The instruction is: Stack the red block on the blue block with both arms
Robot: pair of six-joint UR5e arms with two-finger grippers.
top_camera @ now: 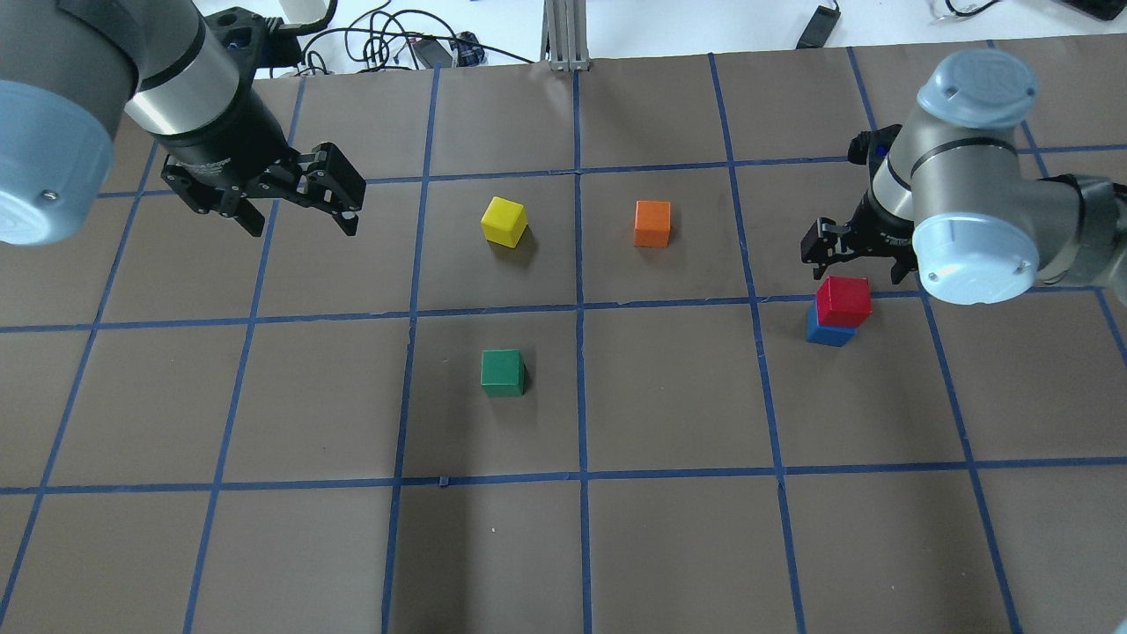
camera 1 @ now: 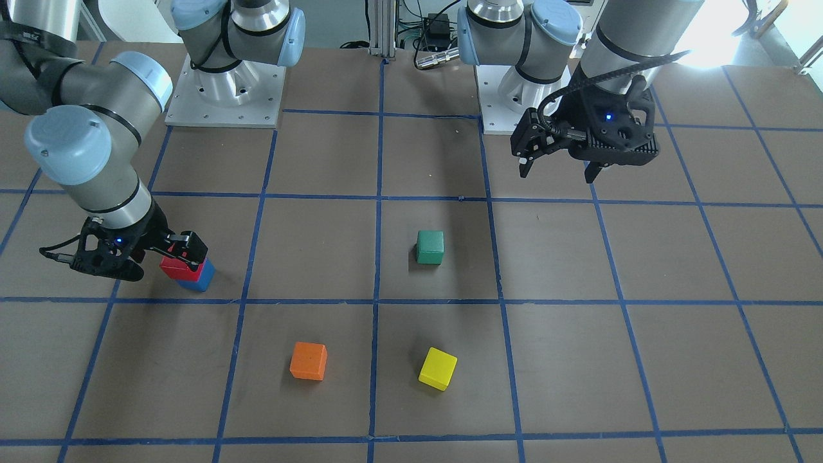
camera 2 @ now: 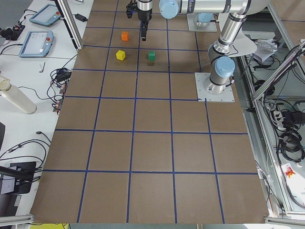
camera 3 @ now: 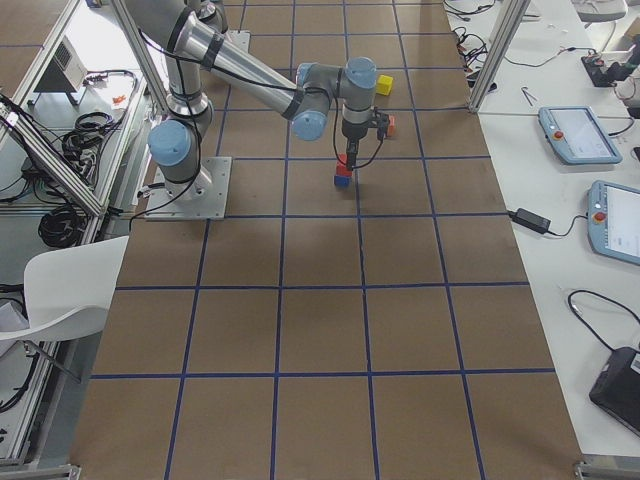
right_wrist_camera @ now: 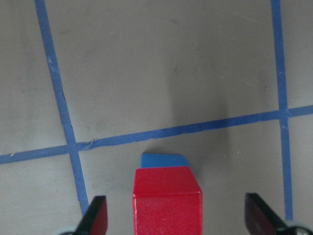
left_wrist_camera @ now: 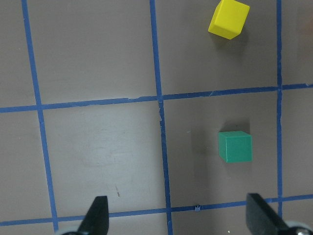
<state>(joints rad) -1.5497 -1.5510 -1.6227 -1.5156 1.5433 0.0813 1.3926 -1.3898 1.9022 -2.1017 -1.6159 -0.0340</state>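
Resting squarely atop the blue block point(top_camera: 828, 335): the red block point(top_camera: 843, 301), the pair standing on the robot's right side of the counter point(top_camera: 669, 528), just beside a blue tape line.

Right gripper point(top_camera: 858, 255): low over the stack, fingers point(right_wrist_camera: 93, 215) spread wide on either side of the red block, touching neither face.

Left gripper point(top_camera: 299, 220): raised above the counter on the robot's left, well apart from the stack, fingers point(left_wrist_camera: 98, 215) apart and holding nothing.

Other items: green block point(top_camera: 503, 372), yellow block point(top_camera: 504, 220) and orange block point(top_camera: 652, 223), each standing alone near the counter's middle.
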